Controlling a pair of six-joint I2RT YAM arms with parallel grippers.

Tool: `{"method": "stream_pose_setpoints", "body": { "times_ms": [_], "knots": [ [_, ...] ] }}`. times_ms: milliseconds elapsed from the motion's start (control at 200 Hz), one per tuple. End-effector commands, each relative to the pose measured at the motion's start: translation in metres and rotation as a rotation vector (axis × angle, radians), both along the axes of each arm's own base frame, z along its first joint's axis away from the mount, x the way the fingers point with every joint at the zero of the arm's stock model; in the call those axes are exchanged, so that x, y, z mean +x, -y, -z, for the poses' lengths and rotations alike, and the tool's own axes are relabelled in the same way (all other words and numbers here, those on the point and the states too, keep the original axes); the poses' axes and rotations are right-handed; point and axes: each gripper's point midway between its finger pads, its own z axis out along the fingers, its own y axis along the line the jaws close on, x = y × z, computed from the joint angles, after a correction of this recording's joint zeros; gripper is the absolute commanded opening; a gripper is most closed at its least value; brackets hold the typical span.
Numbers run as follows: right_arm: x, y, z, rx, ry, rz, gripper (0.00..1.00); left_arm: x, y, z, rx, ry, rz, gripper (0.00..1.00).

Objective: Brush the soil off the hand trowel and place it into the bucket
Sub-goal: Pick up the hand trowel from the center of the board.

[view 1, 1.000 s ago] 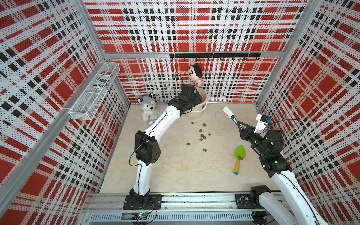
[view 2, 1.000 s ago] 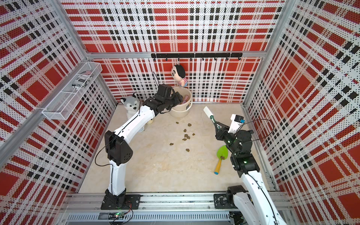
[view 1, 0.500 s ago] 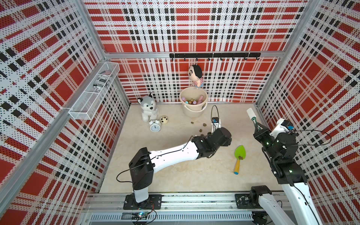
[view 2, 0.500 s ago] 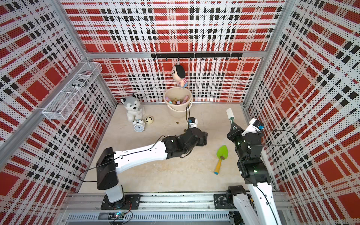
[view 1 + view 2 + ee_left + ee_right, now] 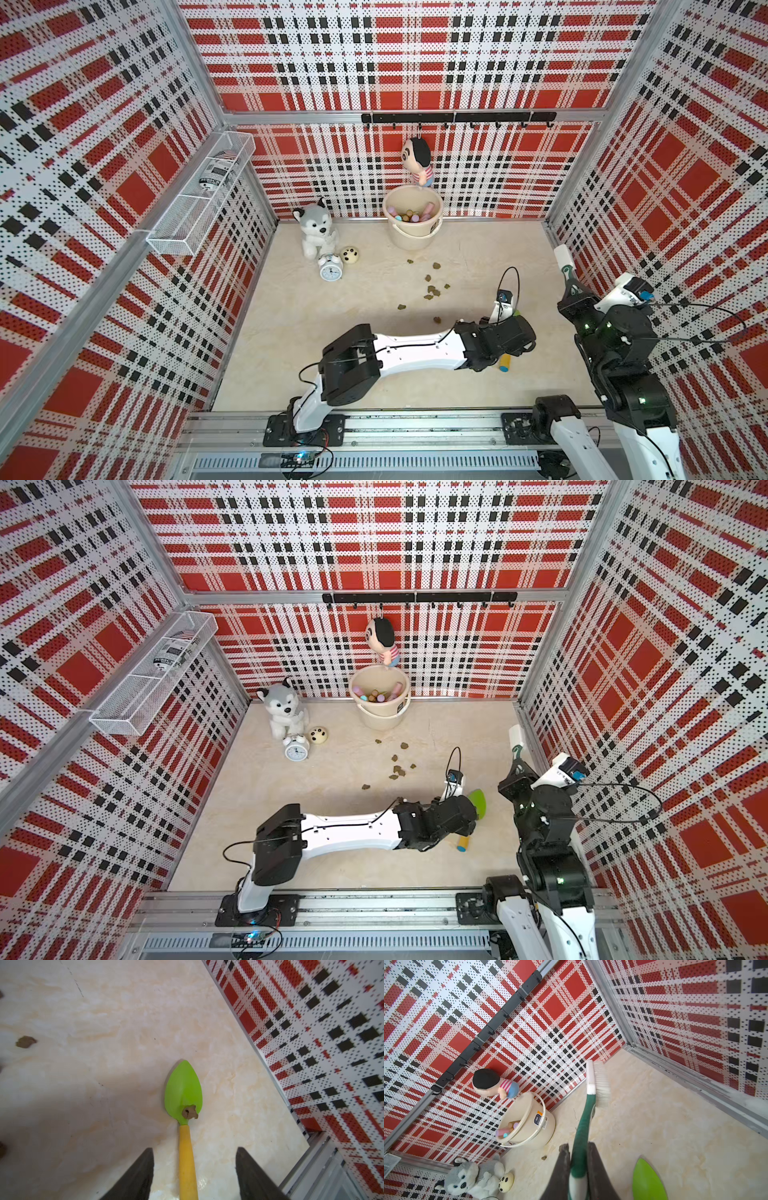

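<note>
Currently, in both top views the hand trowel (image 5: pixel 478 803) lies flat on the surface (image 5: pixel 311 291) at the near right, well apart from the bucket (image 5: pixel 413 239) at the far side. Its long axis runs near to far. The green blade is at the far end, angled slightly right, and the handle end is toward the near edge. The left arm (image 5: pixel 415 353) reaches across and covers the trowel's middle. The right hand (image 5: pixel 572 287) sits just to the right, its brush (image 5: pixel 563 255) pointing far. Loose soil (image 5: pixel 432 289) lies scattered between trowel and bucket.

Left wrist view: the left hand (image 5: pixel 194 1148) is apart, with one finger on each side of the yellow handle and neither touching it. The blade points directly away from the hand. One soil lump (image 5: pixel 189 1112) sits on the blade beside the neck.

Right wrist view: the right hand is clamped on the brush's green handle, with the bristles at the end away from the hand. The trowel's blade tip shows near the hand. By judgement, the left hand is the nearer one and is aligned to close across the handle.
</note>
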Motion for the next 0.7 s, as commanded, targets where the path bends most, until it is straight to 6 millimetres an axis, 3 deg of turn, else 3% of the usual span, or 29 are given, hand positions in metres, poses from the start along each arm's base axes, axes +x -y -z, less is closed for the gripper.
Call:
{"method": "stream_pose_setpoints", "body": {
  "times_ms": [0,160,351,696],
  "knots": [
    [-0.015,0.012,-0.015,-0.018,0.043,0.063,0.0,-0.014,0.005,0.038,0.144,-0.063,0.071,0.65],
    [-0.014,0.01,-0.013,-0.037,0.014,0.048,0.0,-0.014,0.011,0.07,0.244,-0.095,0.078,0.64],
    [-0.015,0.011,-0.013,-0.056,0.012,0.046,0.0,-0.018,0.015,0.091,0.312,-0.113,0.112,0.64],
    [-0.013,0.01,-0.007,-0.064,0.005,0.042,0.0,-0.026,0.013,0.122,0.392,-0.177,0.149,0.51]
  ]
}}
